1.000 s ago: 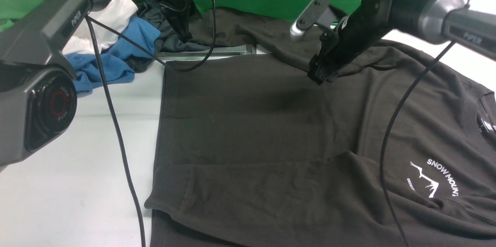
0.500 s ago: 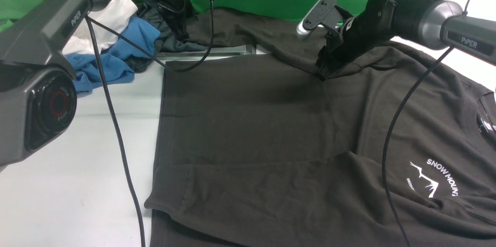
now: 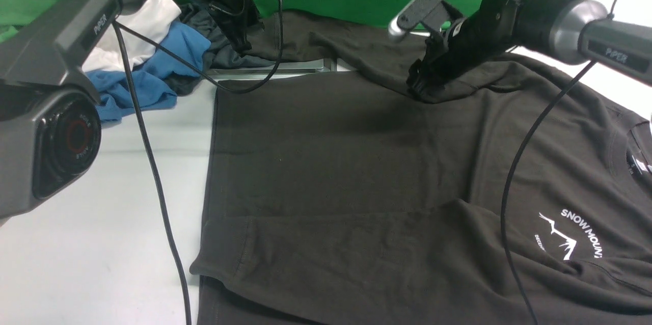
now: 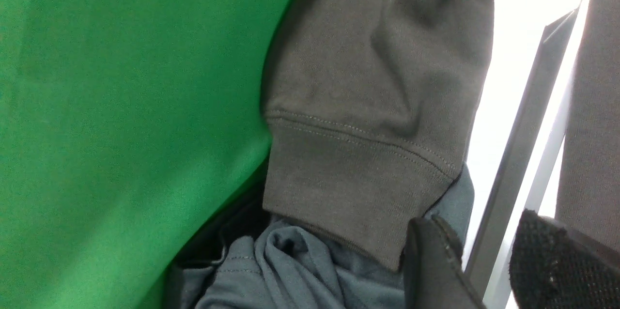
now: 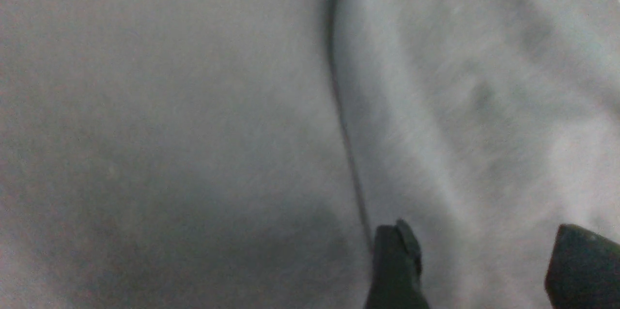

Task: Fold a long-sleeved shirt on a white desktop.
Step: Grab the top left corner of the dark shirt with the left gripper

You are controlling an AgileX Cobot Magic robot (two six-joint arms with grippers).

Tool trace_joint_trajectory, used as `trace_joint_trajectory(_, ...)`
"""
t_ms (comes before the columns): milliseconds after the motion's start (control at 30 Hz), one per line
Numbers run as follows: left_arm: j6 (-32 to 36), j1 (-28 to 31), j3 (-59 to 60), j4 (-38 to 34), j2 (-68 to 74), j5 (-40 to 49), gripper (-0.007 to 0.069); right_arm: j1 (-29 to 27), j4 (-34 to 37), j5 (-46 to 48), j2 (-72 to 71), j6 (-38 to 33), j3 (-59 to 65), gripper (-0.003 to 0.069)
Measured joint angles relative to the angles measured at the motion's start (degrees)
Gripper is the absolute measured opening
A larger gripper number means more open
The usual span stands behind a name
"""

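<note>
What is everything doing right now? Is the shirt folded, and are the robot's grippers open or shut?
long-sleeved shirt: spread flat, logo up; near sleeve folded across the body, far sleeve not yet folded.
left gripper: open, empty, beside the far sleeve's cuff.
right gripper: open, tips at the far sleeve.
white desktop: partly covered by the shirt.
pile of clothes: crumpled in a heap at the back left.

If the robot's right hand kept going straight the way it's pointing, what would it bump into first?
The right hand points down at the long-sleeved shirt, so it would probably push straight into that dark cloth. Nothing else is in its way.
</note>
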Motion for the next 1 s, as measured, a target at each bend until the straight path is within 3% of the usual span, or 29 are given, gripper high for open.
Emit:
trace_joint_trajectory(200, 0.05, 0.0, 0.0, -1.14, 0.0, -0.27, 0.0247, 0.0, 0.17, 0.28, 1.38, -0.1, 0.11, 0.0449)
trace_joint_trajectory(400, 0.05, 0.0, 0.0, -2.38, 0.0, -0.33, 0.0247, -0.54, -0.34, -1.61, 2.39, -0.23, 0.06, 0.0407)
trace_joint_trajectory(533, 0.05, 0.0, 0.0, -2.44, 0.0, -0.37, 0.0247, -1.51, -0.39, -3.09, 2.87, -0.23, -0.17, 0.028)
trace_joint_trajectory(567, 0.05, 0.0, 0.0, -2.44, 0.0, -0.37, 0.0247, -1.51, -0.39, -3.09, 2.87, -0.23, -0.17, 0.028)
trace_joint_trajectory(600, 0.05, 0.0, 0.0, -2.44, 0.0, -0.37, 0.0247, -1.61, -0.47, -3.09, 2.87, -0.23, -0.17, 0.0216)
trace_joint_trajectory(733, 0.05, 0.0, 0.0, -2.44, 0.0, -0.44, 0.0247, -1.68, -0.55, -2.6, 2.8, -0.23, -0.17, 0.0089)
trace_joint_trajectory(1000, 0.05, 0.23, 0.0, -2.39, 0.31, -2.31, 0.0247, -1.68, -0.61, -0.76, -0.08, -0.23, -0.17, 0.005)
